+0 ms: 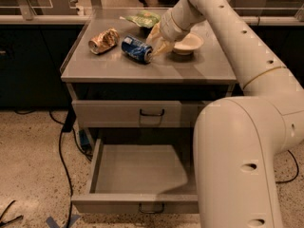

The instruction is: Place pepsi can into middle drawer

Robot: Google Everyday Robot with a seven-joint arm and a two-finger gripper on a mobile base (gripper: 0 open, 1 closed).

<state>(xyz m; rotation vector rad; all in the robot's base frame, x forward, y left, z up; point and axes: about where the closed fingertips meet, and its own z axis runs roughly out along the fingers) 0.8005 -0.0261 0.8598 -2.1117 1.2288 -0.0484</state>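
Note:
The pepsi can (136, 49), blue with silver ends, lies on its side on the grey cabinet top (118, 70). My gripper (158, 42) is down at the can's right end, touching or almost touching it, with its pale fingers (163, 48) apart. It holds nothing. Below, a drawer (142, 172) stands pulled out and empty. A closed drawer (152, 113) sits above it.
A crumpled gold-bronze can (103, 41) lies left of the pepsi can. A white bowl (188, 44) sits right of my gripper and a green snack bag (142, 19) lies behind. My arm's large body (237, 165) covers the cabinet's right side. A cable (61, 146) runs along the floor at left.

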